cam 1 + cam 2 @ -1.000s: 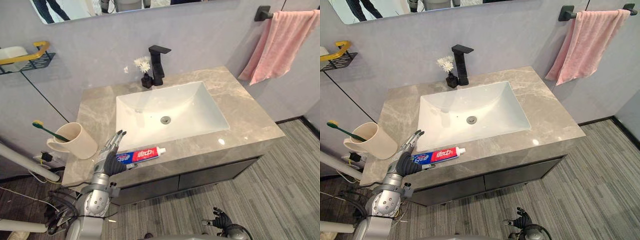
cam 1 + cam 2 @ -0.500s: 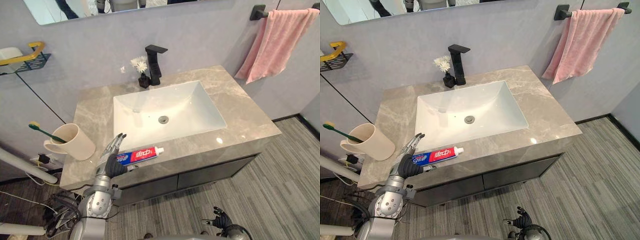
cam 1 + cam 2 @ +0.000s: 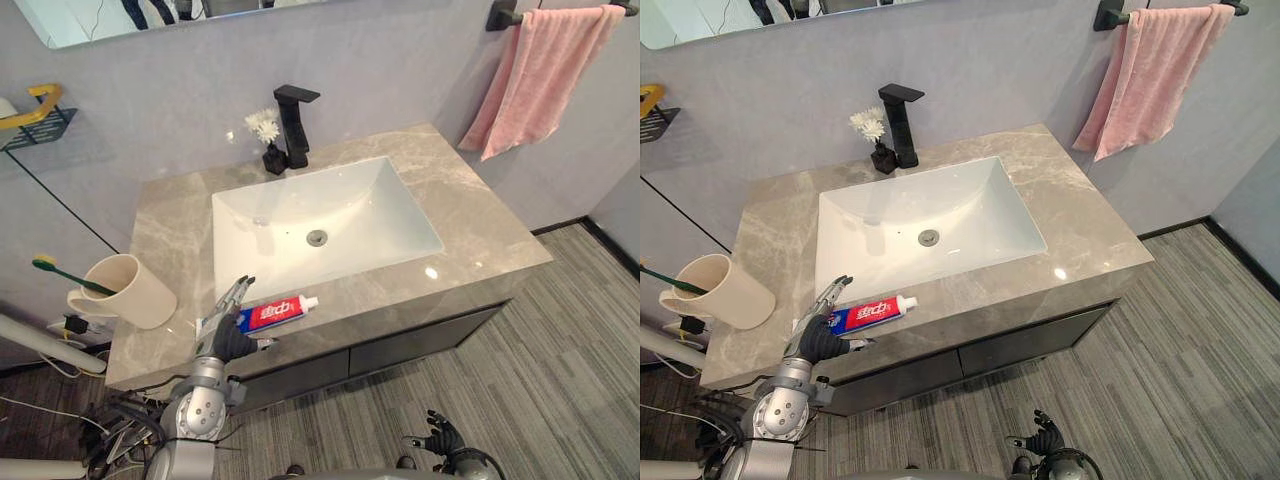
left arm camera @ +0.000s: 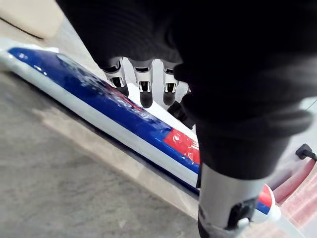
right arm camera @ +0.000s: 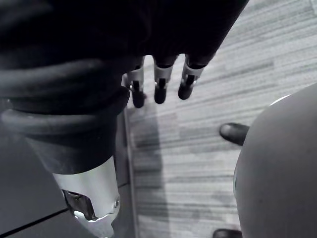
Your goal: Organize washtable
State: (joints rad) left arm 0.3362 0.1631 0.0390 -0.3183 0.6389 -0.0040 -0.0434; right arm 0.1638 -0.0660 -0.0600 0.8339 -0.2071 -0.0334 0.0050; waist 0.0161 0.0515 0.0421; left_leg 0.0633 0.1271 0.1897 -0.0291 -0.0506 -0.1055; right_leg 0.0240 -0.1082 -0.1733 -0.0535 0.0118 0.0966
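A toothpaste tube, blue and red with a white cap, lies flat on the grey marble countertop, near its front edge before the sink. My left hand hovers over the tube's flat tail end, fingers straight and open. In the left wrist view its fingers hang just above the toothpaste tube, not curled round it. A beige cup stands upright at the counter's left end with a green toothbrush sticking out. My right hand hangs low over the floor, fingers relaxed and holding nothing.
A white sink takes up the counter's middle. A black faucet and a small black vase with white flowers stand behind it. A pink towel hangs on the back wall, right of the sink. A yellow-rimmed wire shelf is at upper left.
The camera has shifted, so the whole counter sits further left in view. My left hand stays over the tube's tail end. The tube and the cup have not moved.
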